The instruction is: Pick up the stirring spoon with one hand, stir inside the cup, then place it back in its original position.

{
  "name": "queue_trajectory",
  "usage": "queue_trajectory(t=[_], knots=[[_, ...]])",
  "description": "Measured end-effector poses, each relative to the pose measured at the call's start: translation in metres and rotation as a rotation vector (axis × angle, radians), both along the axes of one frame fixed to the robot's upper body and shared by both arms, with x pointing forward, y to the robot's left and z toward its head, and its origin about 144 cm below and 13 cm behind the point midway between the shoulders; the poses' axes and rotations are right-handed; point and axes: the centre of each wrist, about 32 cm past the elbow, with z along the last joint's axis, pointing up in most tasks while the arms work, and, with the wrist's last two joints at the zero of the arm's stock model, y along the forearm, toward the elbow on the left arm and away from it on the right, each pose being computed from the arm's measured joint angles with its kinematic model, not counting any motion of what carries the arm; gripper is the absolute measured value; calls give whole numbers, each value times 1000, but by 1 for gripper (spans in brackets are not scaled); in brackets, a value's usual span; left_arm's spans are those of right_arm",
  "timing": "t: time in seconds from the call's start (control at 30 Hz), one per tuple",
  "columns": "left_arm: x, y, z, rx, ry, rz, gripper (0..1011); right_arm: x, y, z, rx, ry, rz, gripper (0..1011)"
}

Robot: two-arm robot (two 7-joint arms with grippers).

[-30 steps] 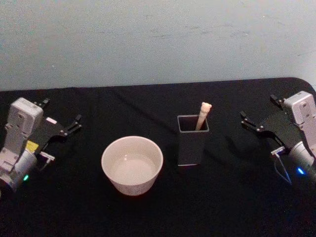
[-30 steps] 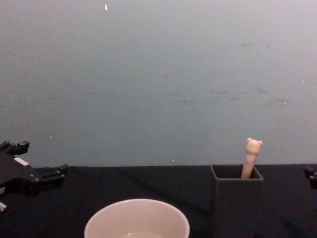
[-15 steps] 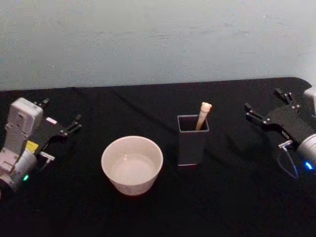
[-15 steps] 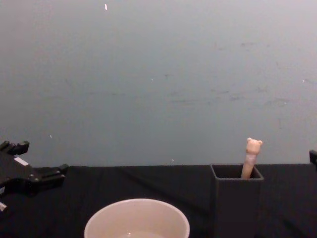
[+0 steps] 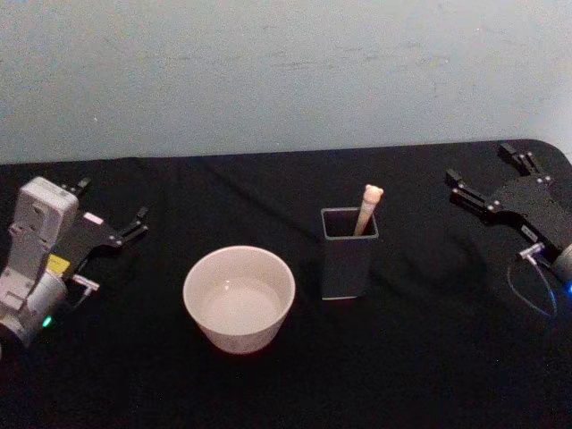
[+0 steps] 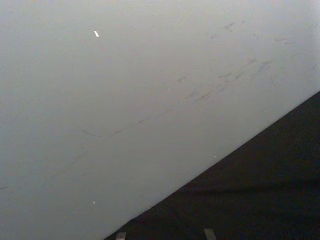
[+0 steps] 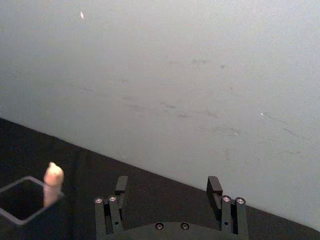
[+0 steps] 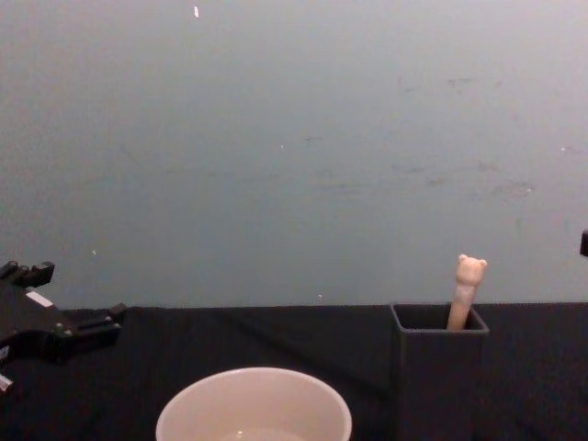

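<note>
Not much else on show here, tbh. There's a black table (image 5: 402,357) that runs under the jaws of both the left gripper (image 5: 112,199) and the right gripper (image 5: 478,161). Its far edge meets a pale blue-grey wall (image 5: 268,71) a little way past where those jaws point. The table's rounded far corner (image 5: 554,145) sits close by the right jaws. The wall's pretty scuffed: there are faint dark scratch marks (image 7: 175,112) up ahead of the right jaws, plus one tiny white fleck (image 8: 196,12) high up, well above the level of either set of jaws.
</note>
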Motion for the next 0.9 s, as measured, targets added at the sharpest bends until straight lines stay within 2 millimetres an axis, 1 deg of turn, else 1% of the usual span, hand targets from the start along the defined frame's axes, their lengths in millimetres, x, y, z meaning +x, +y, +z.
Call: queue_trajectory(t=[0.27,0.5,0.9], knots=[[0,0,0,0,0,0,1001,-6,-2,3,47,-30,89,1002],[0,0,0,0,0,0,1001,-9,0,3,49,-45,165,1002],[0,0,0,0,0,0,1001,-10,12,0,37,-31,305,1000]])
